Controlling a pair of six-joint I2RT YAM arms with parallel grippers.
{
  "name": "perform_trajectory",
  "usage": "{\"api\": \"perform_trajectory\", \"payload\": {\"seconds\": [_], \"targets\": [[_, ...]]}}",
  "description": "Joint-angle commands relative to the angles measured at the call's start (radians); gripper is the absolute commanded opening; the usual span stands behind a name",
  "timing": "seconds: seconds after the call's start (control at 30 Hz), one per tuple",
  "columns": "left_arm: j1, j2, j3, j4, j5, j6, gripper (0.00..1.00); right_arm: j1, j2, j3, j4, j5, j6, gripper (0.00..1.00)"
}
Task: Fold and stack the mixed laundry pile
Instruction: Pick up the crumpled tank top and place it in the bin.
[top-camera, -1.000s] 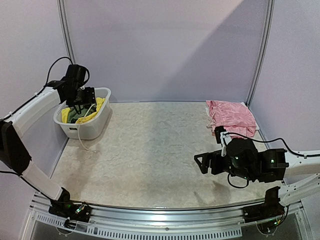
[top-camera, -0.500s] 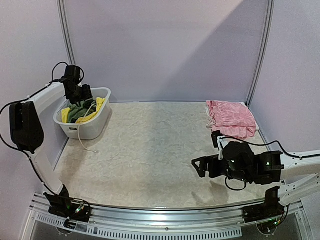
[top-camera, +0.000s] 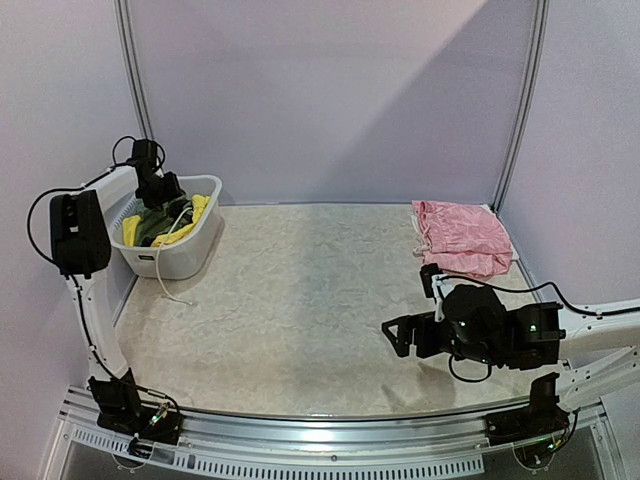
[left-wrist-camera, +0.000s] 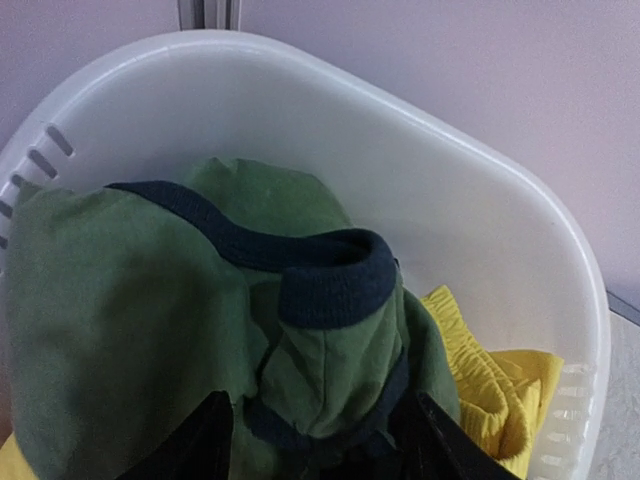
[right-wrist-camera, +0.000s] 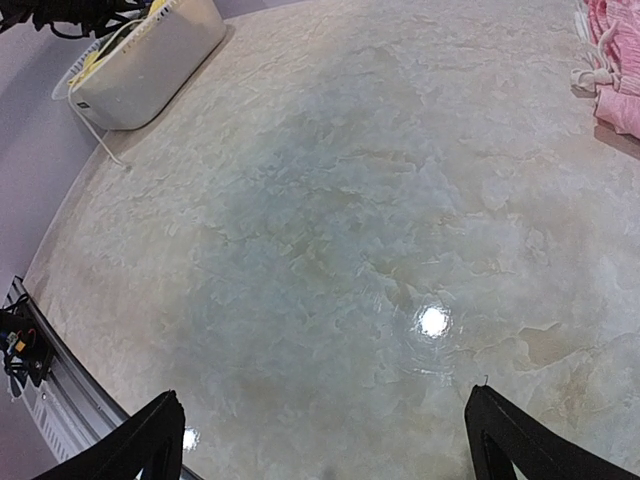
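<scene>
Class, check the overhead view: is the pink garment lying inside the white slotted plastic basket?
No: the pink garment lies on the table at far right, the white slotted plastic basket at far left.

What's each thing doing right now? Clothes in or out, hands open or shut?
Basket: upright, holding clothes.
Green top: bunched in the basket, on top.
Yellow shorts: in the basket, beside the green top.
White cord: hanging over the basket's side.
Pink garment: out, lying on the table, far right.
Left gripper: jaws either side of a green top fold; grip unclear.
Right gripper: open, empty.
</scene>
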Motion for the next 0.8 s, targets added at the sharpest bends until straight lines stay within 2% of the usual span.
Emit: {"api": "perform_trajectory", "payload": {"seconds": [0.0, 0.1, 0.23, 0.37, 0.4, 0.77], "targets": [[0.016, 0.084, 0.09, -0.024, 0.091, 0.032, 0.59, 0.006, 0.028, 0.033, -0.029, 0.011, 0.004, 0.99], [0.018, 0.138, 0.165, -0.048, 0.099, 0.037, 0.55, 0.007, 0.049, 0.051, -0.046, 0.012, 0.0, 0.99], [0.021, 0.191, 0.229, -0.044, 0.131, 0.028, 0.41, 0.006, 0.064, 0.057, -0.047, 0.02, 0.001, 0.99], [0.02, 0.215, 0.263, -0.037, 0.161, 0.017, 0.04, 0.007, 0.061, 0.057, -0.036, 0.022, 0.004, 0.99], [0.02, 0.21, 0.262, -0.032, 0.162, 0.013, 0.0, 0.006, 0.062, 0.058, -0.037, 0.023, 0.004, 0.99], [-0.02, -0.055, 0.115, 0.036, 0.138, -0.022, 0.0, 0.007, 0.099, 0.082, -0.027, 0.028, -0.012, 0.99]]}}
